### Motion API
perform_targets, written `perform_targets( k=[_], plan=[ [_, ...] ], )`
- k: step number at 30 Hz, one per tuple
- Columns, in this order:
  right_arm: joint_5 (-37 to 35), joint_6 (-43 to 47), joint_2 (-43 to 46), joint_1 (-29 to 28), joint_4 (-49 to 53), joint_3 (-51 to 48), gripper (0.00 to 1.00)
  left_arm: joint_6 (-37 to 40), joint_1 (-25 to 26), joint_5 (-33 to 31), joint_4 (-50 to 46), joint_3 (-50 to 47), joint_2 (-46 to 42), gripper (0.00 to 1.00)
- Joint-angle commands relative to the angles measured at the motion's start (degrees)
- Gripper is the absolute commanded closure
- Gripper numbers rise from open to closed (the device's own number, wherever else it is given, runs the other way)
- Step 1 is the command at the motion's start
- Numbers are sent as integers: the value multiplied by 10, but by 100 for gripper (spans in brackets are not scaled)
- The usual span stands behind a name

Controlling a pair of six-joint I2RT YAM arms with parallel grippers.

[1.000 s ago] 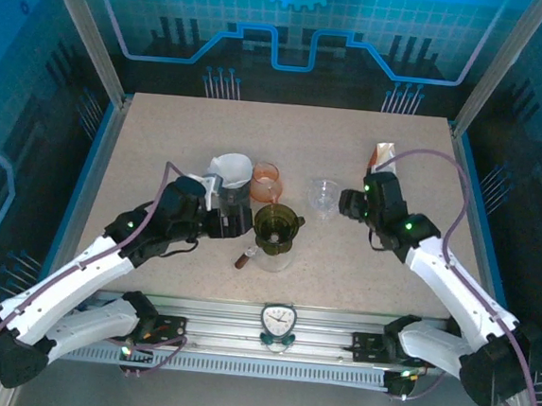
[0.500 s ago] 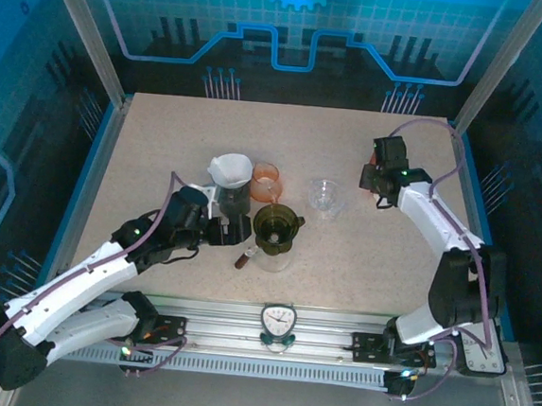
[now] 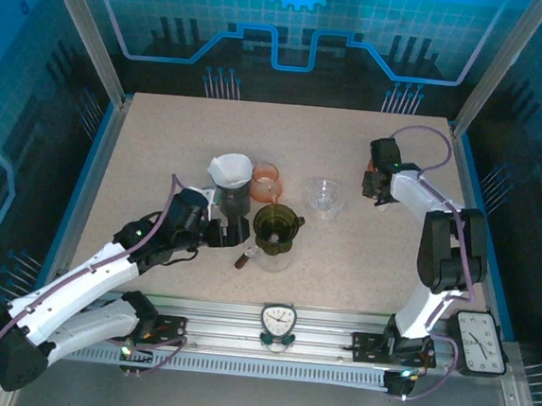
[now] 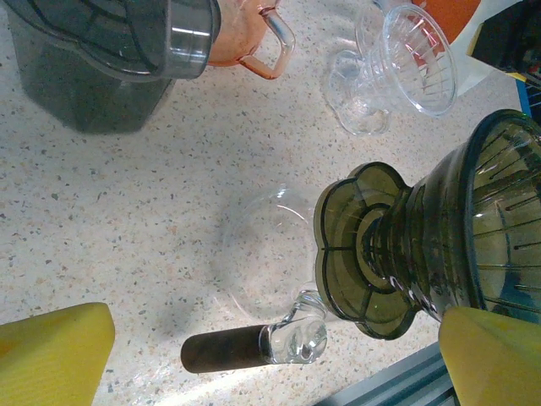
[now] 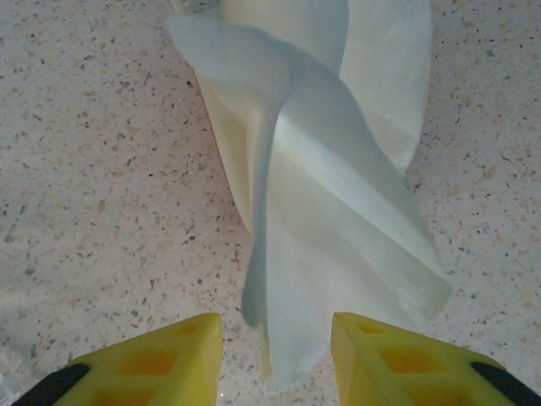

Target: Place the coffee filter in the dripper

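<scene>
Grasp step: right gripper (image 5: 275, 328) part-open astride the filter (image 5: 325, 211) end, filter lying on desk (image 3: 162, 146) far right, well apart from dripper (image 3: 278, 224). Left gripper (image 3: 237, 229) wide open, empty, beside dripper. Next: pinch filter, lift, carry over.

Even overhead light on my pale table (image 3: 161, 155), blue glow off the back wall (image 3: 291, 81), soft short shadows, small glints on the carafe handle (image 4: 296, 338), coffee filter (image 5: 338, 211) bright, nearly washed out, slightly soft close up, I read everything else sharp
</scene>
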State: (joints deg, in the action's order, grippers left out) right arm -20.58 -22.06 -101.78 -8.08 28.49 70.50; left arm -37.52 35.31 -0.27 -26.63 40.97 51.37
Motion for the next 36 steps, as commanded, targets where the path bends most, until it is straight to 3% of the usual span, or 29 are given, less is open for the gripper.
perform_targets(
  k=[1, 21, 36],
  plan=[
    [0, 4, -17, 8, -5, 24, 65, 1, -6, -9, 7, -5, 3, 1],
    [4, 15, -1, 9, -5, 9, 100, 1, -13, -6, 5, 0, 15, 1],
    [26, -11, 133, -7, 28, -78, 100, -10, -15, -4, 4, 0, 5, 1]
  ],
)
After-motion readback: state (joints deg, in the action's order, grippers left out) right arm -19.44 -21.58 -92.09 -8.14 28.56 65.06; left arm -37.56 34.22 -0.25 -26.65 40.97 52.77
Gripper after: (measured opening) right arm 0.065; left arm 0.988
